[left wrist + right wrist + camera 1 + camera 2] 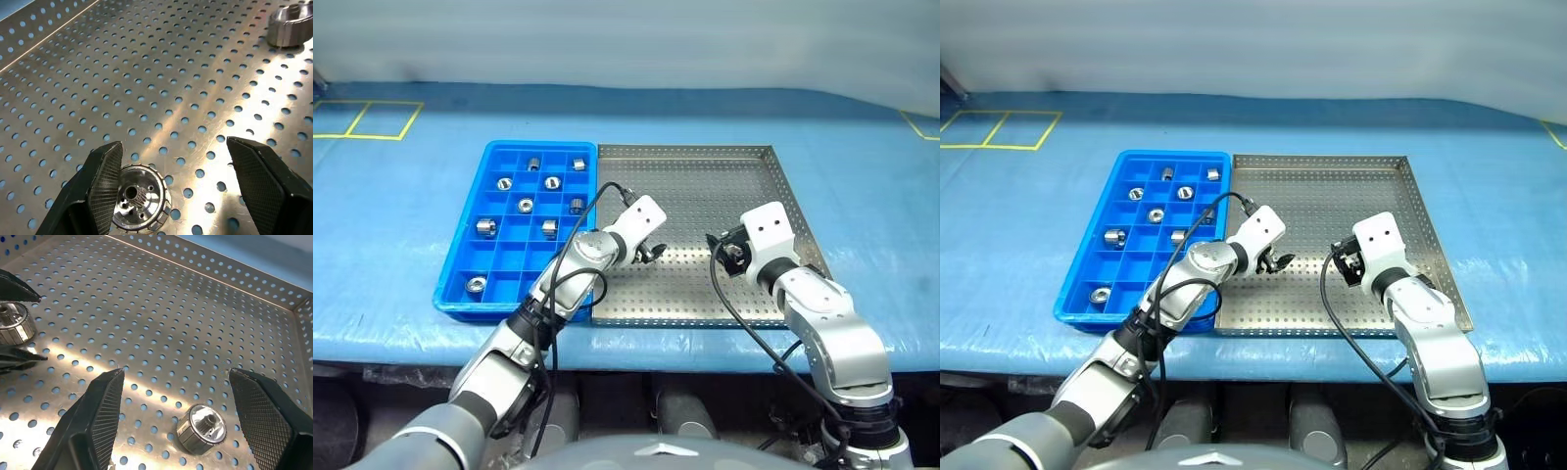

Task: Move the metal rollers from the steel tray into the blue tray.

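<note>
From the left eye view, the blue tray (pixel 460 294) and the steel tray (pixel 705 166) sit side by side, touching, on the blue-covered bench (pixel 391 196), the blue tray on the robot's left. Nine metal rollers (pixel 549 227) rest in separate compartments of the blue tray, most in its far half and one in a near corner compartment. The left gripper (pixel 655 252) hangs over the near left part of the steel tray, just beside the blue tray's edge, and the right gripper (pixel 728 251) hangs over the tray's near right part, the two well apart. The right eye view gives the same layout. In the left wrist view, the left gripper's two fingers (pixel 98 191) stand wide apart over the perforated floor; one roller (pixel 139 205) lies on the floor against the inner face of one finger, with open floor between it and the other finger, so nothing is clamped. A second roller (pixel 289 27) lies farther off on the tray floor. In the right wrist view, the right gripper's fingers (pixel 95 421) are also spread wide and empty, with one roller (pixel 201 428) on the floor in the gap between them, nearer one finger, touching neither. Off to one side sits another roller (pixel 13 324) between the tips of the left gripper's dark fingers (pixel 14 286).
</note>
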Action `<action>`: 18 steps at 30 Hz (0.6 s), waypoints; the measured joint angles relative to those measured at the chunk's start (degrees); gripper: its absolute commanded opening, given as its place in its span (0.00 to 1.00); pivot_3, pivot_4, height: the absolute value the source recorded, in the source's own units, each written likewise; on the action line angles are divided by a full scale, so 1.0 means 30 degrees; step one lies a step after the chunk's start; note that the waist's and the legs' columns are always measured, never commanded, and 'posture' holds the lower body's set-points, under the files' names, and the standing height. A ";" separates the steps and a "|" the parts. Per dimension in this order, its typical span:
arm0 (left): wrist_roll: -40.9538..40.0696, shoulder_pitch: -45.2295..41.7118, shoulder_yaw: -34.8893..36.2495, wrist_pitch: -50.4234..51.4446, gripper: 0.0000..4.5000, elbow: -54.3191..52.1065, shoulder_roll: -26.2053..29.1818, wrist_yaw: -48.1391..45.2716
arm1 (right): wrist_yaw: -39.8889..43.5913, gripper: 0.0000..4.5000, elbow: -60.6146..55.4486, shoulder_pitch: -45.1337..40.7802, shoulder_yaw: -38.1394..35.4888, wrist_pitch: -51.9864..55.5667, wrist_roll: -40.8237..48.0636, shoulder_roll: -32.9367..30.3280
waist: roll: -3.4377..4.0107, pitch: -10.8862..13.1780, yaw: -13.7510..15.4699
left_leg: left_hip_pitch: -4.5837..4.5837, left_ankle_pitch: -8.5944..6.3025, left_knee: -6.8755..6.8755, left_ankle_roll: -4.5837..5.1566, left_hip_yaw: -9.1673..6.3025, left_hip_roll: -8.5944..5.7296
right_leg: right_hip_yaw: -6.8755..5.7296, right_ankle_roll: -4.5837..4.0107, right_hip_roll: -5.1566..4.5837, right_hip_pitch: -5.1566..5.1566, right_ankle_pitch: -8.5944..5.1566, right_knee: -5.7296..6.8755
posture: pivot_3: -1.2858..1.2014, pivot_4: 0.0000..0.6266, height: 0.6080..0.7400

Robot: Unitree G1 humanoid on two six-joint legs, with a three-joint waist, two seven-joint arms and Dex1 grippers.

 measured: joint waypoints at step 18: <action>0.1094 0.0053 0.0445 0.1378 0.82 0.0584 -0.0610 -0.0099 | -0.0271 0.80 0.0058 -0.0315 0.0472 0.0053 -0.0004 0.0680 | 0.0003 -0.0002 0.0006 | 0.0015 0.0001 0.0023 0.0000 0.0002 -0.0006 | 0.0014 0.0011 -0.0001 0.0019 0.0007 0.0022 | 0.53 0.24 1.00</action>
